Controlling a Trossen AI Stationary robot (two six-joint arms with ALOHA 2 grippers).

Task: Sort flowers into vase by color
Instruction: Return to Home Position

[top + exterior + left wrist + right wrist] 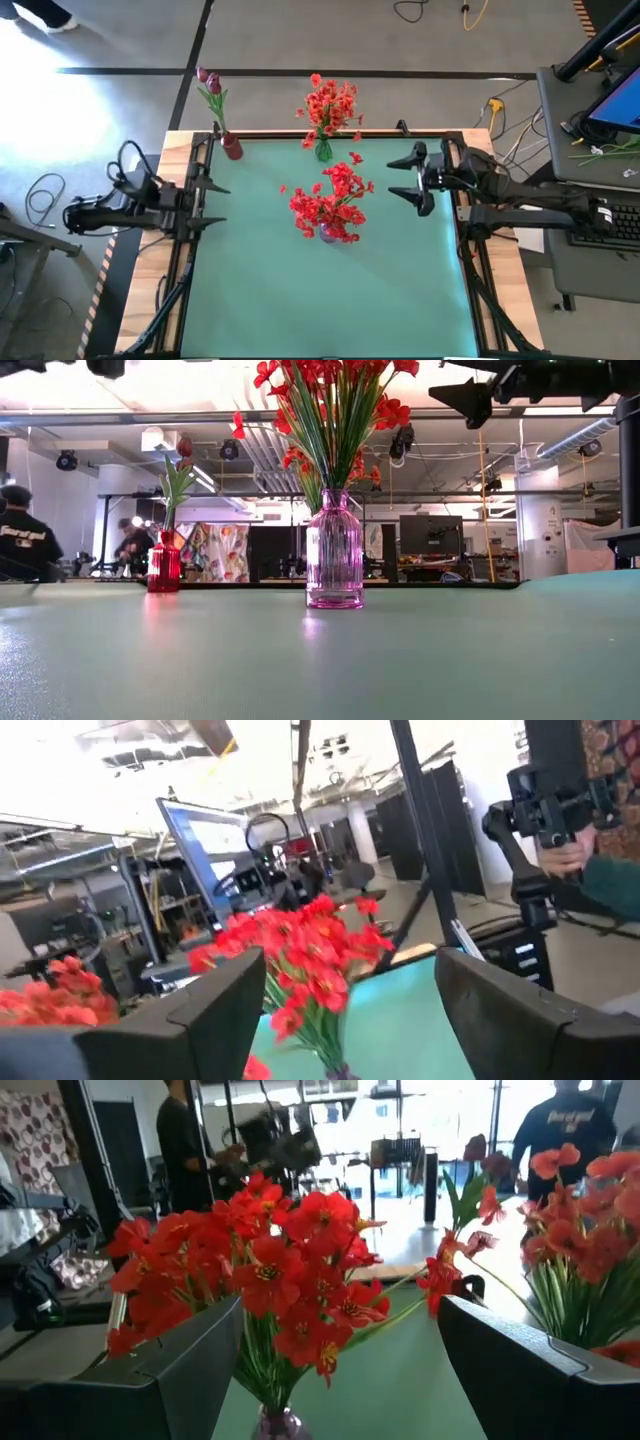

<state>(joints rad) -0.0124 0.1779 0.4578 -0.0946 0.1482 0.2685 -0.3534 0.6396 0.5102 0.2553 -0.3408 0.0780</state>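
The left gripper (212,204) hangs over the table's left edge, its fingers spread wide with nothing between them. The right gripper (403,178) hangs over the right edge, just as wide and just as empty. Both point inward; the left is well apart from the flowers, the right close to the middle bunch.

Between them, in the middle of the table, a purple vase (334,550) stands upright. It holds a bunch of red flowers (333,203), the stems running straight up and fanning out at the blooms. At the far edge, a green vase (323,151) holds a second red bunch (330,105), also upright. At the far left corner a red vase (164,568) holds a dark pink flower (184,448), bloom upward.

A green mat (260,290) covers the table. Beyond it is a workshop with racks and screens, and a person in a dark shirt (25,545) at the left.
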